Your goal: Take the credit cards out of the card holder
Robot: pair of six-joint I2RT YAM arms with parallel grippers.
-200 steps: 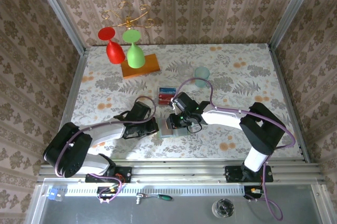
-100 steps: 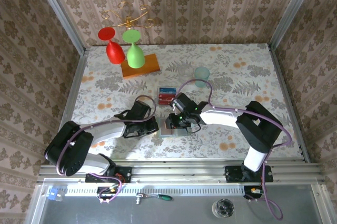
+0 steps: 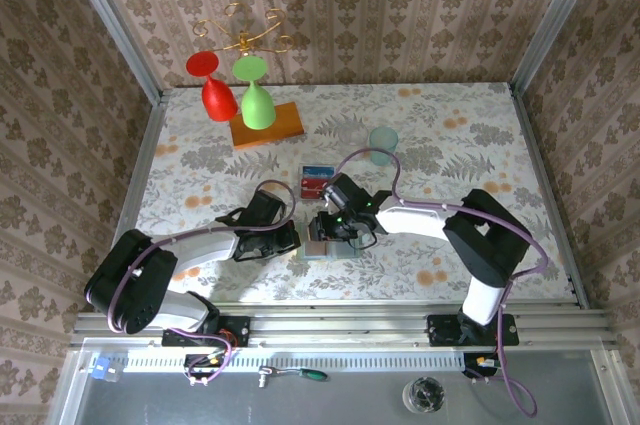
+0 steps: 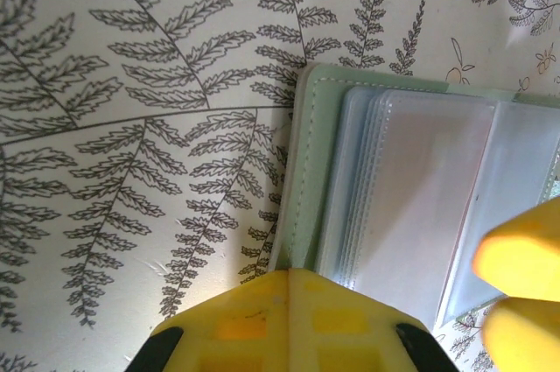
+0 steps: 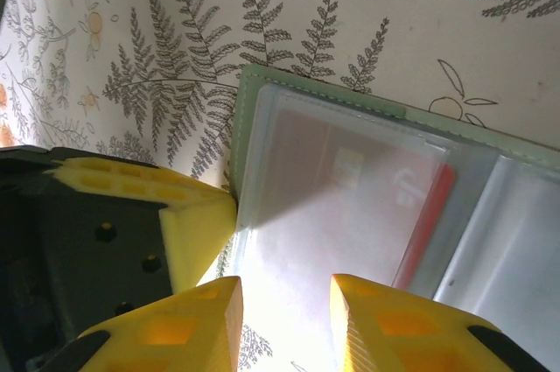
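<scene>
While holder (image 3: 328,244) lies open near front edge of worktop (image 3: 460,145), left gripper (image 3: 292,242) clenched at its left edge, right gripper (image 5: 284,289) with jaws parted over red card (image 5: 350,188) tucked inside, other cards (image 3: 318,181) mid-worktop

No words or numbers can be read anywhere. In the right wrist view, a red card (image 5: 350,193) sits in the middle of the frame, behind the cloudy plastic of the card holder (image 5: 322,92). It has white marks on it, but they are too blurry to make out. In the top view, the credit cards (image 3: 318,181) lie loose just above the middle of the frame. Their marks are too small to read.
</scene>
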